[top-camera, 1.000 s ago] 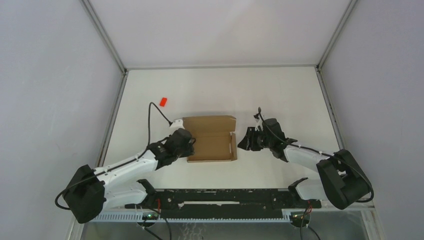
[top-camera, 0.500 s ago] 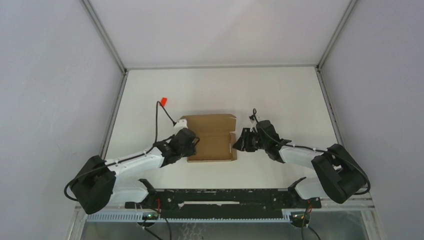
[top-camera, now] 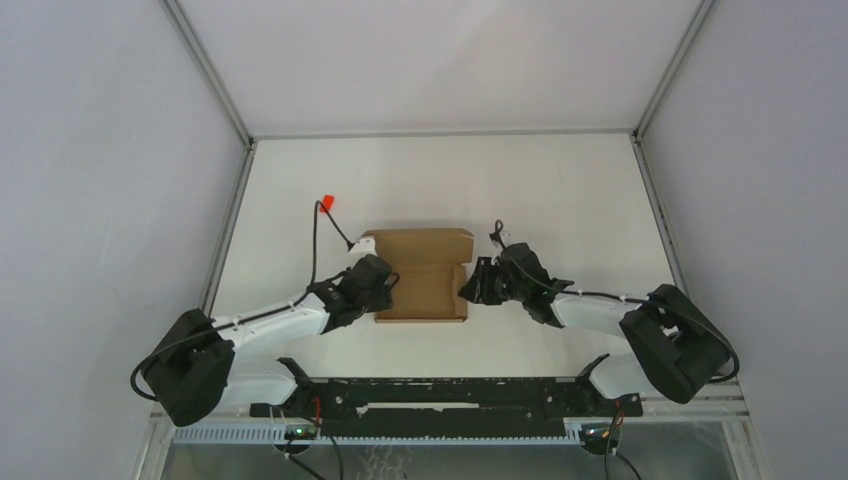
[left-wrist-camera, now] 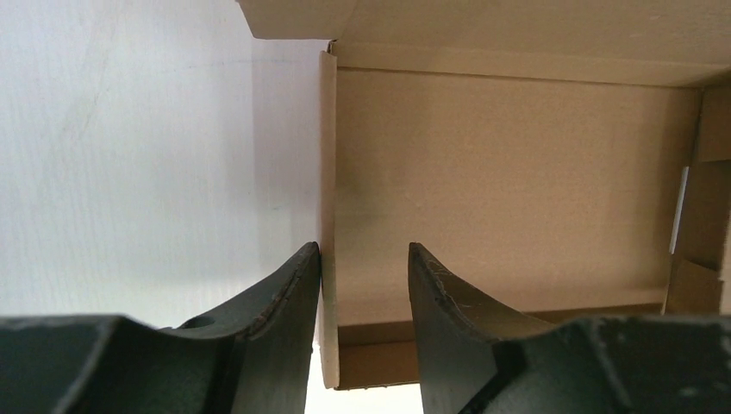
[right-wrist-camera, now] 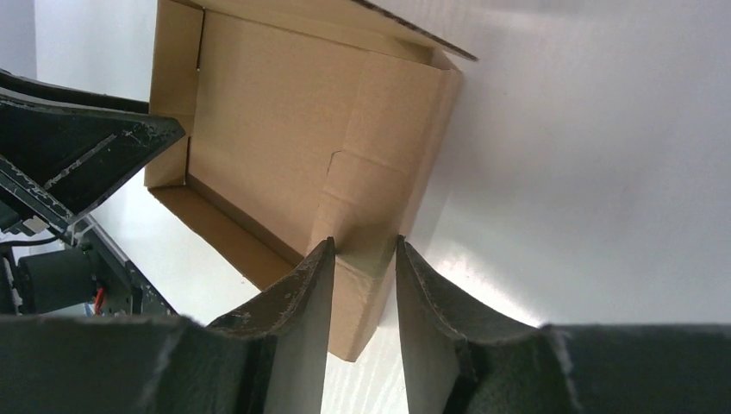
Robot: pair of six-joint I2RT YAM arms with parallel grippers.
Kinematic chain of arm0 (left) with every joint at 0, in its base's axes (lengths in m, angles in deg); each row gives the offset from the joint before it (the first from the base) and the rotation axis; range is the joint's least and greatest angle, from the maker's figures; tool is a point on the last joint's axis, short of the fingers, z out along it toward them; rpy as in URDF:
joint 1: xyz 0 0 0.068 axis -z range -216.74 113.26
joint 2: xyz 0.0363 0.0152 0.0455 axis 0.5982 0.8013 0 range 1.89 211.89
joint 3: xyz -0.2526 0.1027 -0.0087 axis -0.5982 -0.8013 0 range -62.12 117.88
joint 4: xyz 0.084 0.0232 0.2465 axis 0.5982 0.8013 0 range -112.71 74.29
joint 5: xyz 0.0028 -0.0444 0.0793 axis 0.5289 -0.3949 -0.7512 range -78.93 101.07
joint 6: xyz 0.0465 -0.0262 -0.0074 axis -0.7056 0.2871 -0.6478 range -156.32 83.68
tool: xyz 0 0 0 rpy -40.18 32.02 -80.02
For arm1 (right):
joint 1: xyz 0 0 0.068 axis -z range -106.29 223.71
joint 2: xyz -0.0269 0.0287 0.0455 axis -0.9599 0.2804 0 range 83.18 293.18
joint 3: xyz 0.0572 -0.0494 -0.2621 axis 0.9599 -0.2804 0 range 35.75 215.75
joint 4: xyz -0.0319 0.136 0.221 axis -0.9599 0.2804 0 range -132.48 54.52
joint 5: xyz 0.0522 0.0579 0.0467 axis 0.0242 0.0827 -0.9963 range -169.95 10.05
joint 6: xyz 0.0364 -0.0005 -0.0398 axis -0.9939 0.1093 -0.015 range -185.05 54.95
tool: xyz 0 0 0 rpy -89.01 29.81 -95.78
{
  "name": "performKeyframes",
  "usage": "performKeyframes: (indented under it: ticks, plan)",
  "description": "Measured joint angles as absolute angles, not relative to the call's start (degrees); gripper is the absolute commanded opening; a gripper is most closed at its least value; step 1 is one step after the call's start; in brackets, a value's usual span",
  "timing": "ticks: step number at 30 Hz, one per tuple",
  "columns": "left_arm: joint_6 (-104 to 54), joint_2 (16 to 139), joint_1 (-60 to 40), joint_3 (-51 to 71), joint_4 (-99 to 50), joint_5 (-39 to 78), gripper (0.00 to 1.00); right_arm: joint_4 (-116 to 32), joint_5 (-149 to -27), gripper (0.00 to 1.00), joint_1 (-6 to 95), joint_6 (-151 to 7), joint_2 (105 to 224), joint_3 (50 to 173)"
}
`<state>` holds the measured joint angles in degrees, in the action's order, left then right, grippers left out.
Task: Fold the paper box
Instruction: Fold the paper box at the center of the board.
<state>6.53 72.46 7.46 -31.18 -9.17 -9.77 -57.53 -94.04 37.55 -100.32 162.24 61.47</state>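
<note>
Each claw astride one end wall of the paper box (top-camera: 425,290)

The box lies on the table (top-camera: 560,200) between the claws, long axis running from one to the other, neither arm nearer. The left gripper (left-wrist-camera: 362,254) has its jaws apart, the left wall running straight ahead just inside its outer finger. The right gripper (right-wrist-camera: 364,246) straddles the right wall, but whether it pinches the cardboard I cannot tell.

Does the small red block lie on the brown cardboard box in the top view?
No, the red block lies on the bare white table, apart from the paper box, beyond its far left corner.
</note>
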Motion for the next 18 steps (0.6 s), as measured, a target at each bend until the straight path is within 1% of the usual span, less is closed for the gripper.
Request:
performKeyframes:
  ticks: [7, 13, 18]
  plan:
    - [6.2, 73.0, 7.5, -31.2, -10.3, -9.7, 0.46, -52.7, -87.9, 0.37, 33.1, -99.8, 163.3, 65.4]
    - [6.1, 73.0, 7.4, -31.2, -10.7, -9.7, 0.46, -47.3, -81.3, 0.36, 30.0, -98.8, 164.6, 69.0]
    - [5.8, 73.0, 7.4, -31.2, -11.0, -9.7, 0.46, -42.1, -75.4, 0.41, 27.1, -97.8, 166.1, 72.7]
